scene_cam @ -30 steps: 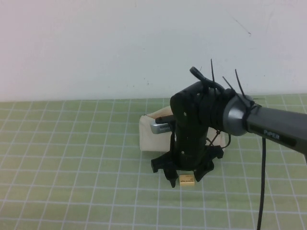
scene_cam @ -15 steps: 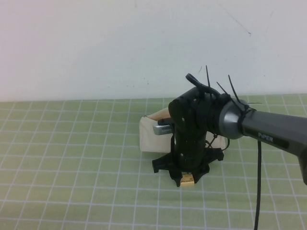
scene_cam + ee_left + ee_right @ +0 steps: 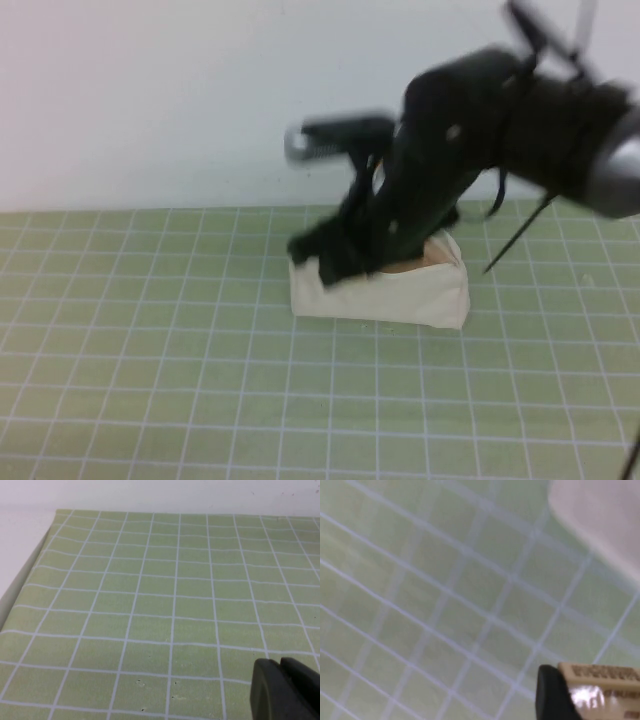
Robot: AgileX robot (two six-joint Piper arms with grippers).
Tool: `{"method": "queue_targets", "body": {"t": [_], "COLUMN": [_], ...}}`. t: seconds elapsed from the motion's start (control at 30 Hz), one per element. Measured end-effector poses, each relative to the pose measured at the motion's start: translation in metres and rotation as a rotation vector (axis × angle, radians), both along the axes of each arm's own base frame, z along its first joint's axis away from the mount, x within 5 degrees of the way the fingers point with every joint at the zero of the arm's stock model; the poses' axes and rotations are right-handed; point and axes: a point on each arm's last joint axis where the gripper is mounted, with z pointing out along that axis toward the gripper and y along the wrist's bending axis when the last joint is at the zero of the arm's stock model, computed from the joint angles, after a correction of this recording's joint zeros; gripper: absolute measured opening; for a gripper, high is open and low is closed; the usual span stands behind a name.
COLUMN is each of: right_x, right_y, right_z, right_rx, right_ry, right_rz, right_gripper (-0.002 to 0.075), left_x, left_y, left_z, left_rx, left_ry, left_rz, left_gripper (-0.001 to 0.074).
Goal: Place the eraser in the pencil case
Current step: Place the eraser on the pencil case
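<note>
The right gripper (image 3: 340,262) hangs above the left end of the pencil case (image 3: 385,297), which lies toward the back edge of the counter (image 3: 150,380), a little right of the middle. The arm reaches in from the counter's right side and slants down over the case, hiding part of its open top, where a patch of peach lining shows just beside the arm. The case itself rests flat on the green grid mat, its long side running roughly parallel to the back edge.

In the right wrist view the eraser (image 3: 607,690) sits clamped against a dark finger (image 3: 552,695) of the right gripper, its tan face with a row of dark print turned toward the camera. It is lifted clear of the mat, and a pale corner of the pencil case (image 3: 600,515) shows beyond it.

The left gripper (image 3: 285,690) appears only as dark fingertips in its own wrist view, above bare grid mat near the counter's left edge; I cannot tell whether it is open or closed.
</note>
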Motion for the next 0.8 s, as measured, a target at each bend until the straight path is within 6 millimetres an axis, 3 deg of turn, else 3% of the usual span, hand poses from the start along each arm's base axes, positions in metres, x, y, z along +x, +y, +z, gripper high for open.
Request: {"method": "queue_targets", "body": {"t": [0.1, 0.2, 0.3, 0.57, 0.8], "right_x": [0.003, 0.014, 0.03, 0.063, 0.064], "right_y": [-0.008, -0.016, -0.019, -0.016, -0.018], "right_z": [0.031, 0.036, 0.025, -0.03, -0.029], "right_rx": [0.043, 0.03, 0.016, -0.01, 0.001], "right_ry": [-0.174, -0.274, -0.311, -0.28, -0.269], "right_rz": [-0.003, -0.022, -0.04, -0.076, -0.106], "right_gripper": [0.0313, 0.0313, 0.0313, 0.0313, 0.0442], "left_x": [0.0, 0.0, 0.0, 0.0, 0.0], "left_y": [0.0, 0.0, 0.0, 0.0, 0.0], "left_z": [0.0, 0.0, 0.0, 0.0, 0.0], "left_rx": [0.0, 0.0, 0.0, 0.0, 0.0], "left_ry": [0.0, 0.0, 0.0, 0.0, 0.0], "left_rz": [0.0, 0.0, 0.0, 0.0, 0.0], "left_gripper": [-0.0002, -0.0002, -0.0002, -0.0002, -0.0002]}}
